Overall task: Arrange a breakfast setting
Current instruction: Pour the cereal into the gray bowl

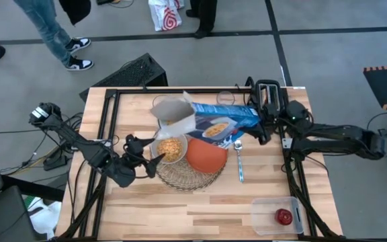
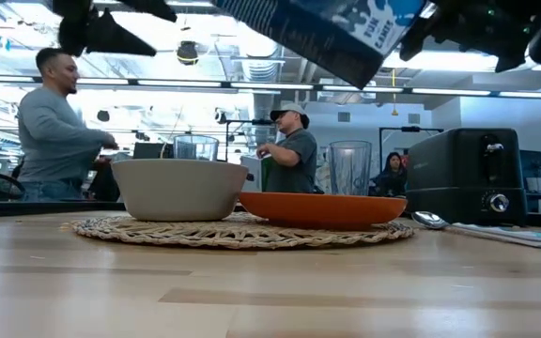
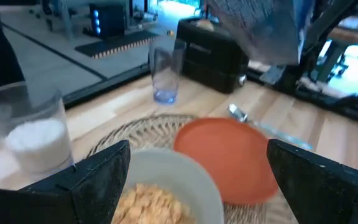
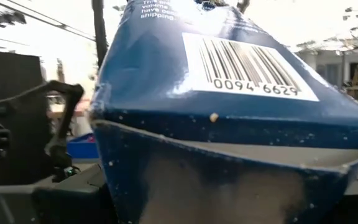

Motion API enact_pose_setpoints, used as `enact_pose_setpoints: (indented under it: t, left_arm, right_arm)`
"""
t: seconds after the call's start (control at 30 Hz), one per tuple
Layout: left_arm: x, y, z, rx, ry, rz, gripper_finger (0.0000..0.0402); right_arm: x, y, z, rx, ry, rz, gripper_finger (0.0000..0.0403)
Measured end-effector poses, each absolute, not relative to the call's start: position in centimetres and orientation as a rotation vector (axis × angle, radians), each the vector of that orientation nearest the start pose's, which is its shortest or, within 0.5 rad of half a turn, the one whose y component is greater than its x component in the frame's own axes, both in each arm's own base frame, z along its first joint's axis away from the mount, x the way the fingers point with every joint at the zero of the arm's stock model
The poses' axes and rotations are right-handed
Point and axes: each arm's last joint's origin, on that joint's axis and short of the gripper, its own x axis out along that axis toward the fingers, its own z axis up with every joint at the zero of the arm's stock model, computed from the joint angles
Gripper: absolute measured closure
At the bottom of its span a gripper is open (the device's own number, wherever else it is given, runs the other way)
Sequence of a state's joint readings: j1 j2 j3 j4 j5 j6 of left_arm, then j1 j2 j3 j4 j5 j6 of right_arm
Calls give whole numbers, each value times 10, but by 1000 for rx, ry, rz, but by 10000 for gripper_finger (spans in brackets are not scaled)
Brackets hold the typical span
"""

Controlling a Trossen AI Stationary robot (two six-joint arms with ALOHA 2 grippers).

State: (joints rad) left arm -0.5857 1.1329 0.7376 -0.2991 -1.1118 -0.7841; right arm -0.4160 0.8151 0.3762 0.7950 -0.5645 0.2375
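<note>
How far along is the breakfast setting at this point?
Done: grey bowl with cereal and orange plate sit on the round wire mat; metal spoon lies beside the plate.
In hand: the right gripper holds the cereal box tilted above the bowl; the left gripper is open at the bowl.
Left: the red apple is in the plastic tub.

Cereal box [image 1: 213, 121] hangs over bowl [image 1: 169, 149], blocking approach from above.
</note>
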Motion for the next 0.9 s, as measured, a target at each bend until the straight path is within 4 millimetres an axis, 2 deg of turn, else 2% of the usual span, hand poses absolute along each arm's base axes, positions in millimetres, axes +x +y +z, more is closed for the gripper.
enact_pose_setpoints:
  t: [0.2,0.53,0.63,0.9]
  left_arm:
    - [219,-98,263,-206,170,578,38]
    - [255,-91,284,-136,4,265,38]
    - [264,-89,285,-112,-55,197,38]
    - [280,-85,283,-78,-179,163,38]
  right_arm:
    - [168,-47,279,45,-355,248,100]
    - [177,-33,282,15,-442,350,100]
    - [180,-30,281,16,-461,373,100]
    - [193,-30,273,43,-478,348,100]
